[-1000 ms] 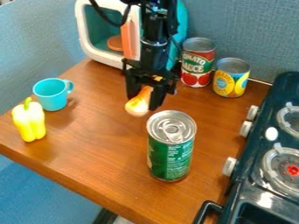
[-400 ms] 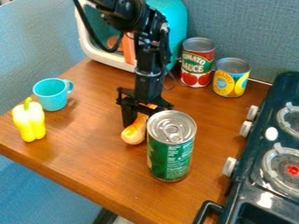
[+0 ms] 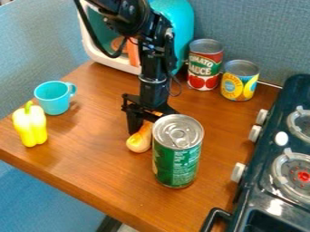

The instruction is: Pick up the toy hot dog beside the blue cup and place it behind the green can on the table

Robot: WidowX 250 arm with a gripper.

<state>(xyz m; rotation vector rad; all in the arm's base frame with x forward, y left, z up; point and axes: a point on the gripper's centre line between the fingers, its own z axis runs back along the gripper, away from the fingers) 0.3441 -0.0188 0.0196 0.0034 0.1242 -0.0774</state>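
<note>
I see a yellow pepper (image 3: 30, 126) standing up, then a blue cup (image 3: 54, 98) just behind it. Next comes a toy hot dog in the middle of the table (image 3: 91, 149). It is long and tilted: one end points down to the front left, the other end up to the back right. The black claw (image 3: 146, 130) grips it. A tall green can (image 3: 176, 156) stands just right, with two shorter cans, one red (image 3: 205, 68) and one yellow (image 3: 239, 84), farther back.
</note>
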